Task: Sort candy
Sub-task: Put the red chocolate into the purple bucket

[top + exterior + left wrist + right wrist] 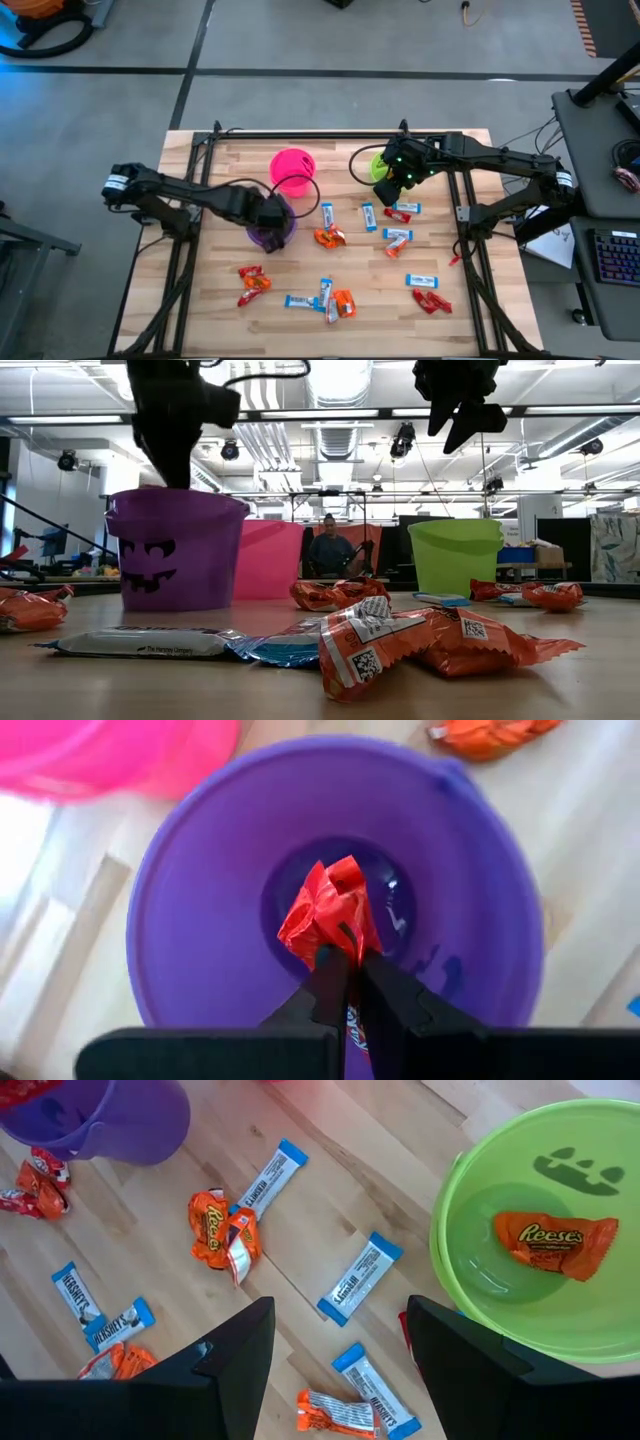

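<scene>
My left gripper hangs over the mouth of the purple cup, shut on a red-wrapped candy. In the low view the left gripper sits just above the purple cup. My right gripper is open and holds nothing, raised beside the green cup, which has one orange candy lying on its bottom. Loose sweets lie flat on the table: blue-and-white bars, orange ones and red ones. My left gripper pinches the red candy by one end of its wrapper between its two fingers, coming from above and pointing down into the purple cup. The candy is lifted clear, and the rest of it sticks out past the fingertips toward the cup's bottom.
A pink cup stands upright behind the purple one, near the table's far edge. More candy lies toward the near edge, among it a blue bar and red pieces. A person sits in the room beyond the table.
</scene>
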